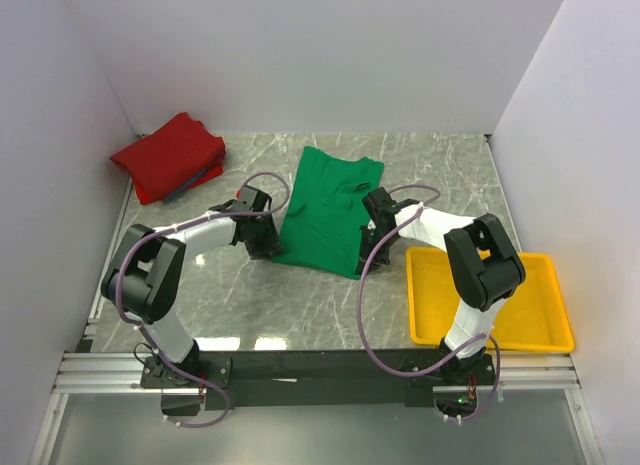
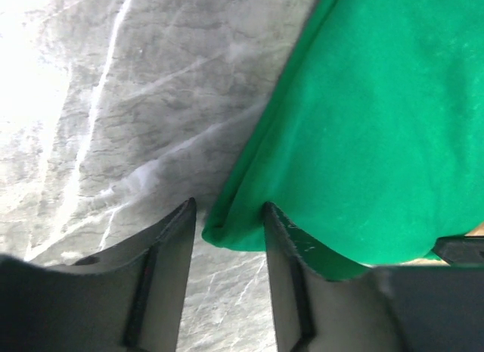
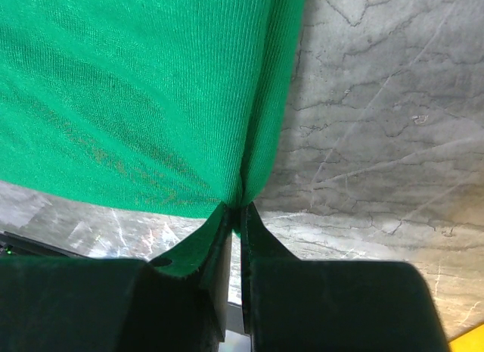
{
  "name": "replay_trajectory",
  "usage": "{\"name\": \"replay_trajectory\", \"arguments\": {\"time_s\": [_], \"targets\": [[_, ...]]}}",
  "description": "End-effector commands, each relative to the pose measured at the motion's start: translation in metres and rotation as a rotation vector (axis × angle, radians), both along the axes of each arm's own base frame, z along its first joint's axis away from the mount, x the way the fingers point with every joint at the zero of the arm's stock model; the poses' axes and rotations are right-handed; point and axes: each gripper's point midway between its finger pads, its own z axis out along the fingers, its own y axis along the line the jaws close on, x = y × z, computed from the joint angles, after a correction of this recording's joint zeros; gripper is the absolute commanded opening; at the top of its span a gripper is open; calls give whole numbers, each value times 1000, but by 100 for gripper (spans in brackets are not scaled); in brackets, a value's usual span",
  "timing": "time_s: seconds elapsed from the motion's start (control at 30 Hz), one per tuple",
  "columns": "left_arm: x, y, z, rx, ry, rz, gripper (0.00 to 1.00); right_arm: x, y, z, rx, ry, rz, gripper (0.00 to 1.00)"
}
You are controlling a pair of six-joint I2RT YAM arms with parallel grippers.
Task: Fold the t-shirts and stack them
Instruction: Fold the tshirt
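The green t-shirt [image 1: 325, 210] lies folded lengthwise in the middle of the marble table. The red t-shirt [image 1: 170, 155] sits bunched at the far left corner. My left gripper [image 1: 268, 250] is open at the green shirt's near left corner. In the left wrist view, that corner [image 2: 234, 231] lies between the spread fingers [image 2: 178, 231] of the gripper [image 2: 229, 216]. My right gripper [image 1: 366, 243] is shut on the green shirt's near right edge. In the right wrist view, the gripper [image 3: 236, 216] pinches the green cloth [image 3: 128, 95].
A yellow tray [image 1: 545, 335] sits at the near right, beside the right arm. White walls close in the table on the left, back and right. Bare marble [image 1: 300, 305] lies between the shirt and the arm bases.
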Motion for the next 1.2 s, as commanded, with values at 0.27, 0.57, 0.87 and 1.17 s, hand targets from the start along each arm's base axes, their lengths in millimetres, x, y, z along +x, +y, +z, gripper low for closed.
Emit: {"name": "replay_trajectory", "arguments": {"time_s": [0.27,0.57,0.87,1.17], "targets": [[-2,4,6,26,-17,24,41,-7,-11,-14,-68,26,33,5],[-14,-1,-9,82,28,-16,36,-8,-12,-15,-71,28,44,4],[-30,2,-24,89,84,-22,28,-10,-14,-15,-68,22,44,3],[-34,-17,-25,16,99,-79,1,-9,-11,-11,-44,17,36,0]]}}
